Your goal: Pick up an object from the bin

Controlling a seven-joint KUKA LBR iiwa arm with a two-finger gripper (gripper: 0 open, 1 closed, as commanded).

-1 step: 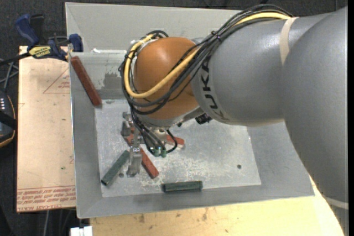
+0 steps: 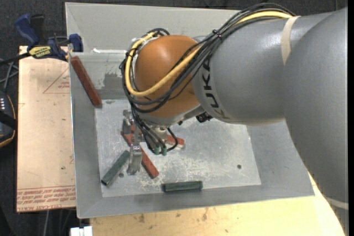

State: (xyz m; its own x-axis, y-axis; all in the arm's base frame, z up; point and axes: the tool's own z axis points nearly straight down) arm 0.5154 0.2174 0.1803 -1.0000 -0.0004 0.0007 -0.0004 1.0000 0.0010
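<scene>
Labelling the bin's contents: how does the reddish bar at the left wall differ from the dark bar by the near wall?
The reddish bar is brown-red, the dark bar grey-green. The reddish bar slants against the left wall; the dark bar lies flat, crosswise. The reddish bar looks longer than the dark bar. Both are slim and straight.

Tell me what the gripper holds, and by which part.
Cannot tell. The gripper sits low between a dark green block and a red-brown block.
</scene>
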